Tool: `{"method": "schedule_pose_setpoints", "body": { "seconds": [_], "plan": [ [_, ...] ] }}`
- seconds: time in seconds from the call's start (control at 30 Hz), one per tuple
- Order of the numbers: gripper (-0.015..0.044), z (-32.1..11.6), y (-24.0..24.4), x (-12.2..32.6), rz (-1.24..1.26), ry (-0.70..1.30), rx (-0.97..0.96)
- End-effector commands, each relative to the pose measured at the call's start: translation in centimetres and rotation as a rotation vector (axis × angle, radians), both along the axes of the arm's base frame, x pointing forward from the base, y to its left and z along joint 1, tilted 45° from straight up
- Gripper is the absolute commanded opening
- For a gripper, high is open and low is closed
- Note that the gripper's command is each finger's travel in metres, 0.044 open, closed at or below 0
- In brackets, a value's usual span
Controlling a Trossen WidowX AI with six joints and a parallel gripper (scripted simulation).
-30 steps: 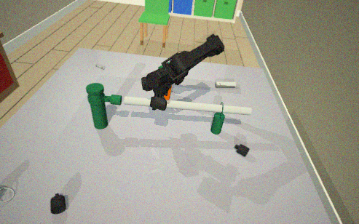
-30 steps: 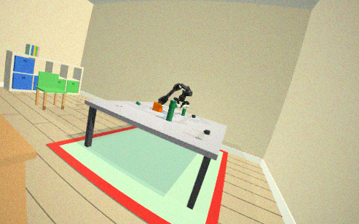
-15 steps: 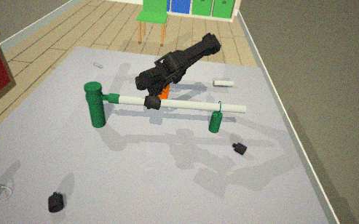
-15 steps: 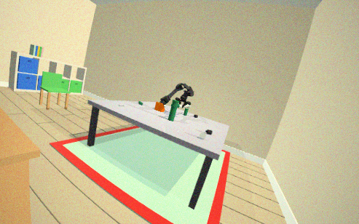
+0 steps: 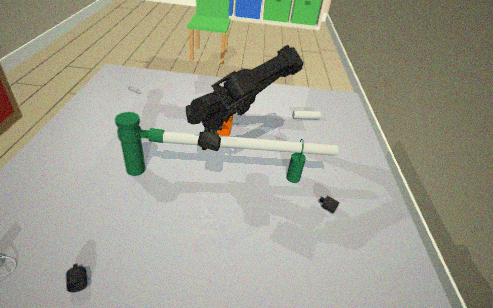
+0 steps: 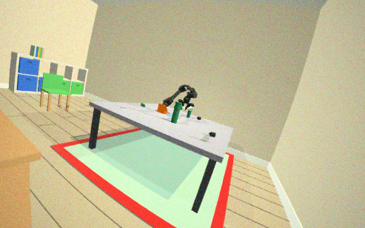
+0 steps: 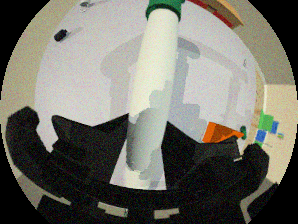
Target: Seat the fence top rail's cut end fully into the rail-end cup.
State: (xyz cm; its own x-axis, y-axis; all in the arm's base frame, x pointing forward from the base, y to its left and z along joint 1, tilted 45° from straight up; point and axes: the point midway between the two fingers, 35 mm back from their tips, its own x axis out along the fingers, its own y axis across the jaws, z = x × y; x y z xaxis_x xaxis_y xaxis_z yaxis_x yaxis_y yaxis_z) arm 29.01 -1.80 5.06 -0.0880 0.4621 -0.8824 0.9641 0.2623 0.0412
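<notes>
The big green post (image 5: 133,157) (image 6: 175,114) stands upright at the left in the top view. Its brace band is high, just under the post cap (image 5: 127,119), and the rail-end cup (image 5: 156,135) (image 7: 164,7) points from it toward the rail. The white top rail (image 5: 263,145) (image 7: 154,55) meets the cup's mouth with no gap visible; how deep its end sits is hidden. The rail passes through the loop cap (image 5: 302,144) on the small green post (image 5: 296,169) (image 6: 189,113). My gripper (image 5: 209,141) (image 7: 147,119) is shut on the rail, between the cup and the loop.
An orange block (image 5: 226,126) (image 6: 162,108) (image 7: 218,132) is behind the rail. A short white tube (image 5: 306,115) lies at the back right. Black pieces (image 5: 329,204) (image 5: 77,278) and a pale ring-shaped piece (image 5: 3,264) lie on the table (image 5: 173,250) (image 6: 202,135).
</notes>
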Motion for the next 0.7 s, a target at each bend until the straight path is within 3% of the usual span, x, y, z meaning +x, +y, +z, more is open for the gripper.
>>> {"method": "schedule_pose_setpoints", "body": {
  "seconds": [0.0,0.67],
  "plan": [
    [0.0,-0.05,-0.64,0.2,-0.007,-0.011,-0.014],
    [0.0,-0.02,-0.32,0.1,-0.003,-0.006,-0.007]
  ]
}}
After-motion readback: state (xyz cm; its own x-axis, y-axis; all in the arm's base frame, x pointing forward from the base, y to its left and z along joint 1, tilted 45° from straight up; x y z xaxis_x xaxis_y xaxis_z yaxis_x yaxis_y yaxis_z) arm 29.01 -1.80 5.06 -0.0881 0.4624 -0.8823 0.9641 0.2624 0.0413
